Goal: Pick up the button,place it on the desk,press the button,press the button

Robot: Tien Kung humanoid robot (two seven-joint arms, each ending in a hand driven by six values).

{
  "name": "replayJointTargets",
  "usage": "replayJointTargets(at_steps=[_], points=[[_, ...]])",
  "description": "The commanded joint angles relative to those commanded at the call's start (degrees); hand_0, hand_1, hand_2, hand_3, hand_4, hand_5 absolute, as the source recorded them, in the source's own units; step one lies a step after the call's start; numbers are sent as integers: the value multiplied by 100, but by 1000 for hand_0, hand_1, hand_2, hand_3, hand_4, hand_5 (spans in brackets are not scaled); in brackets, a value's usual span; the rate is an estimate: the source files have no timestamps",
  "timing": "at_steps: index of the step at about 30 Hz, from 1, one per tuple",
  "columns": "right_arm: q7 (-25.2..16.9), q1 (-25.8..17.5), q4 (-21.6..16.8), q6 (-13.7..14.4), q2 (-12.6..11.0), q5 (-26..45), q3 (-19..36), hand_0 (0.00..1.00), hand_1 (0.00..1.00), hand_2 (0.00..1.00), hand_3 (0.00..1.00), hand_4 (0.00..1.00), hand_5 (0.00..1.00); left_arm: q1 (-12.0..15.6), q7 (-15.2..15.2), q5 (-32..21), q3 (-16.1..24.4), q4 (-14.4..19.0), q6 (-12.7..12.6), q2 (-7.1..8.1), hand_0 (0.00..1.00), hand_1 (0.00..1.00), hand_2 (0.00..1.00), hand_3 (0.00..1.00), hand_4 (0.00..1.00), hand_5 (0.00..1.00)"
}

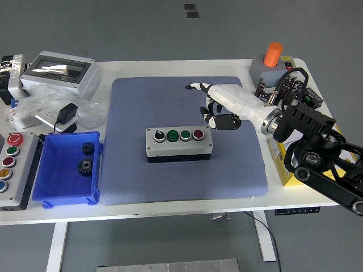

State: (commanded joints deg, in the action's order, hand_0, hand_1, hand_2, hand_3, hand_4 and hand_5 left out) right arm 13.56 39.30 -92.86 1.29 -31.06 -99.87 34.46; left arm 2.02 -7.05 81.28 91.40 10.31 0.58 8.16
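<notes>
The grey button box (179, 144) lies on the blue mat (187, 170), with a black selector knob, two green buttons and a red button (198, 135) on top. My right hand (218, 107) hangs above and behind the box's right end, clear of it. Its index finger points left over the mat and the other fingers are curled under; it holds nothing. The left arm does not show.
A blue bin (67, 168) with two black gears sits at the mat's left. A second button panel (12, 170) lies at the far left edge. A grey enclosure (61, 73) stands back left. A grey box with an orange knob (273, 63) stands back right.
</notes>
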Motion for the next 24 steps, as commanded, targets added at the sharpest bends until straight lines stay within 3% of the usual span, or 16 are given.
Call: replayJointTargets(at_steps=[5,6,11,12,19,24], points=[[160,-69,241,81,240,-645,-82,455,570,615,902,748,255,-7,2,3,-6,0,3,-8,734,738,685,815,676,160],[177,-87,274,87,281,-744,-89,753,875,970,998,903,371,-5,0,6,-5,0,4,-10,735,739,687,816,682,166],[202,-135,370,84,447,-867,-169,753,875,970,998,903,371,7,-16,32,15,0,5,-8,735,739,687,816,682,166],[205,-141,383,80,483,-861,-194,998,998,998,998,987,451,7,-18,38,19,0,5,-8,734,738,688,816,685,168],[208,-125,471,52,693,-725,-348,998,998,998,998,995,447,-2,-15,61,25,0,15,-12,734,739,688,816,687,170],[231,-33,758,64,933,-667,-539,998,998,998,998,998,443,-15,-11,83,36,0,20,-7,735,739,688,815,688,171]])
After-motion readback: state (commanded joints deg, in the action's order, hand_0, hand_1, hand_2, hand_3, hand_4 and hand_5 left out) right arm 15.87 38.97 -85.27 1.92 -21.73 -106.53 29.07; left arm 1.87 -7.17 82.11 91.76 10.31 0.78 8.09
